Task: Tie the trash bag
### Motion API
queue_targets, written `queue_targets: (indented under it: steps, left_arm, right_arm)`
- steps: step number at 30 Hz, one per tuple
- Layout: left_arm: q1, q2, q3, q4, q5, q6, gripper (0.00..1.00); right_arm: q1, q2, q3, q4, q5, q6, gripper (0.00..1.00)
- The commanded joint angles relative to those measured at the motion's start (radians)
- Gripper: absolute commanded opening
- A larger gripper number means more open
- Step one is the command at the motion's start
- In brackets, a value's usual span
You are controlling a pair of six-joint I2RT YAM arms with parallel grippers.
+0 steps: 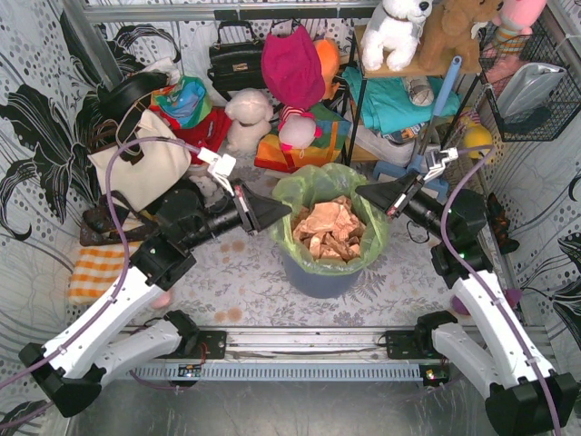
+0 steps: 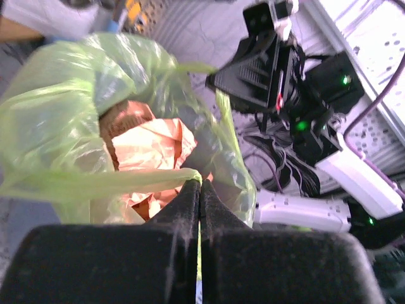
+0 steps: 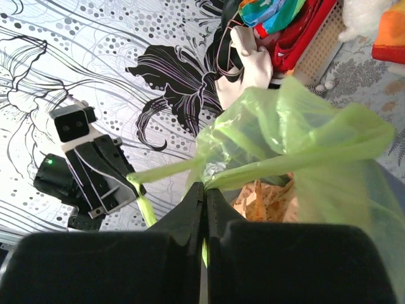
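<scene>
The trash bag (image 1: 309,186), thin light-green plastic, lines a round blue-grey bin (image 1: 318,275) in the middle of the table. Crumpled tan paper (image 1: 330,227) shows in its open mouth. My left gripper (image 1: 287,212) is shut on the bag's left rim, and a strip of green plastic (image 2: 95,183) stretches from its tips (image 2: 200,183). My right gripper (image 1: 360,193) is shut on the bag's right rim; green film runs between its tips (image 3: 204,187). The bag (image 3: 297,133) fills the right of that view, with the left gripper (image 3: 104,168) beyond it.
A white canvas tote (image 1: 145,159), handbags, plush toys and folded cloth crowd the back. A shelf rack (image 1: 418,82) stands back right, a wire basket (image 1: 536,82) at far right. An orange checked cloth (image 1: 95,268) lies at left. Purple cables trail from both arms.
</scene>
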Motion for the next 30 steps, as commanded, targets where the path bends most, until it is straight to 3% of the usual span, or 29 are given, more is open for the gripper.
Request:
queue_targets:
  steps: [1,10,16,23,30]
  left_arm:
    - [0.021,0.032,0.112,0.036,-0.126,0.065,0.00]
    - [0.122,0.092,0.181,-0.013,-0.225,0.075,0.00]
    - [0.191,0.147,0.214,-0.066,-0.193,0.085,0.00]
    - [0.203,0.115,0.085,0.025,0.150,0.081,0.00]
    - [0.204,0.039,-0.005,-0.048,0.319,0.150,0.00]
  right_arm:
    - [-0.001,0.027,0.066,0.169,-0.035,0.033,0.00]
    - [-0.001,-0.019,0.052,0.063,-0.002,-0.022,0.00]
    - [-0.001,-0.035,0.044,-0.058,0.064,-0.089,0.00]
    - [-0.001,-0.057,-0.001,-0.172,0.062,-0.161,0.00]
    - [-0.002,-0.121,-0.019,-0.303,0.083,-0.201,0.00]
